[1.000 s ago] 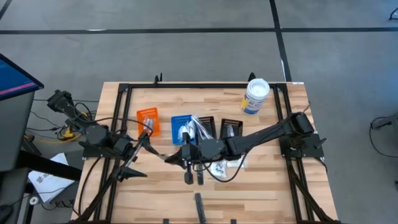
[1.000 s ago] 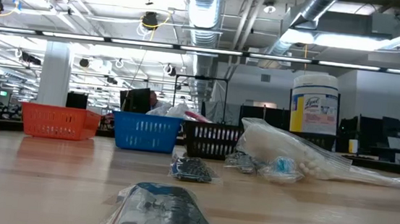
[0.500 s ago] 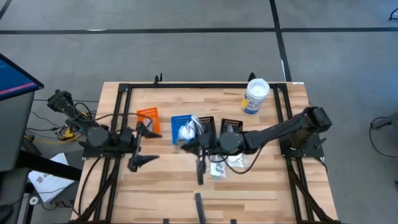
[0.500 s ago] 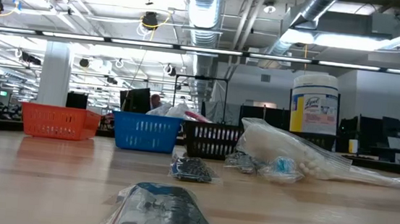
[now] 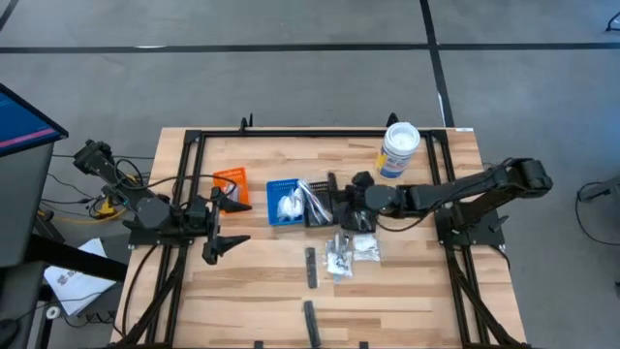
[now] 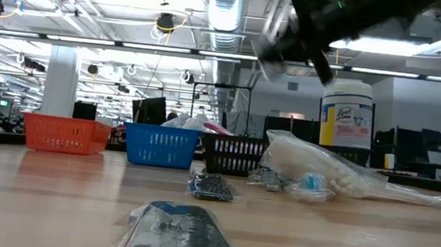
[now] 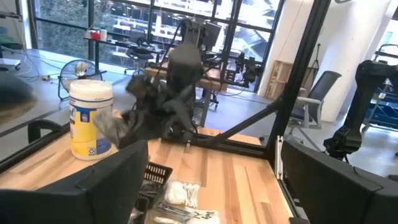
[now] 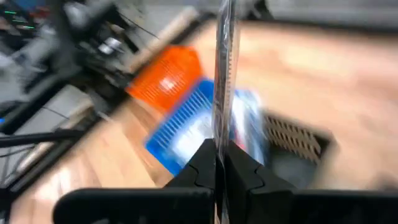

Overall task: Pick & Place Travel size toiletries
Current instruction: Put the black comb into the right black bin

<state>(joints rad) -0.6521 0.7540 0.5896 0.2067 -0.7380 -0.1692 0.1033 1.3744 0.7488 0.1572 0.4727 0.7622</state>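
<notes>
Right gripper (image 5: 334, 194): up over the bins, by the black bin (image 5: 324, 200). Jaws pinched tight on a thin clear packet (image 8: 222, 74), held on its edge. Prob. so it can slip down into a bin.
Left gripper (image 5: 225, 225): waits at the table's left side, by the orange bin (image 5: 231, 184). Jaws wide, nothing in them. Prob. kept back so the arms don't bump.
Blue bin (image 5: 285, 202): has white packets in it already.
Toiletries still out: small pile (image 5: 349, 254) near table's middle, 1 dark stick (image 5: 311, 267) just beside it, 1 more (image 5: 310, 321) at the front edge.
Wrist view vs. high view: right wrist view shows the packet btw. the fingers; from above it's too thin to spot.
Low view: shows the big crinkly bag (image 6: 324, 171) lying flat; the high view only gives a white blob.
White tub (image 5: 398, 149): back corner, not part of the job.
</notes>
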